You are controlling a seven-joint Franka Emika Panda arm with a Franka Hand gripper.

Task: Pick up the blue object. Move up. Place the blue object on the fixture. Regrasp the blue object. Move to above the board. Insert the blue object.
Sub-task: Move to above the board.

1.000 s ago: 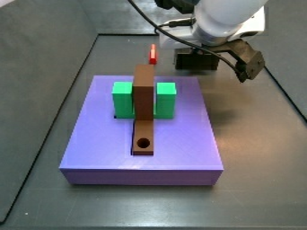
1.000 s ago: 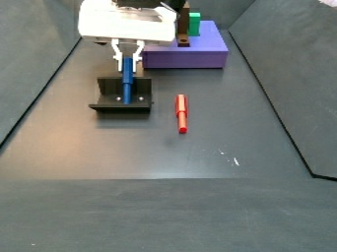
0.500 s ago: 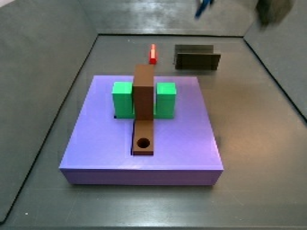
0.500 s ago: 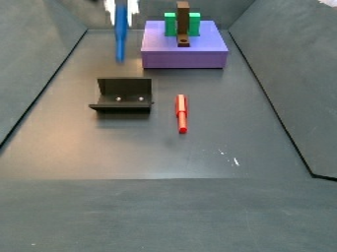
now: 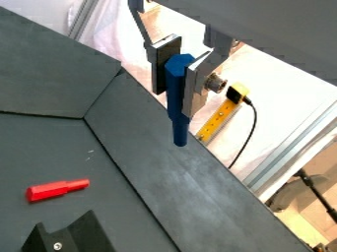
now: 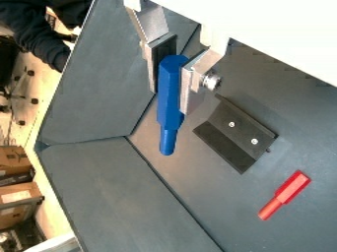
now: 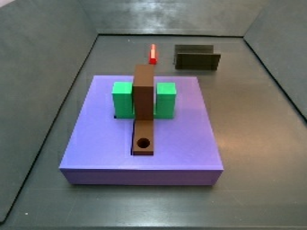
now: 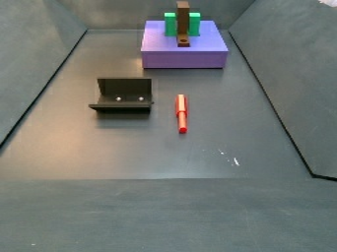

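Observation:
My gripper (image 5: 180,67) (image 6: 175,61) shows only in both wrist views, high above the floor; it is out of both side views. It is shut on the blue object (image 5: 176,98) (image 6: 170,103), a slim blue peg held by its upper end and hanging down past the fingers. The fixture (image 7: 198,58) (image 8: 121,95) stands empty on the floor and shows far below in a wrist view (image 6: 237,134). The lavender board (image 7: 102,148) (image 8: 204,54) carries two green blocks (image 7: 122,100) and a brown bar (image 7: 144,108) with a round hole (image 7: 144,143).
A red peg (image 8: 182,112) lies on the floor beside the fixture; it also shows in both wrist views (image 5: 59,187) (image 6: 282,196) and behind the board in a side view (image 7: 153,53). Dark walls enclose the floor.
The gripper has risen with the blue peg off the fixture and left both side views. The fixture now stands empty.

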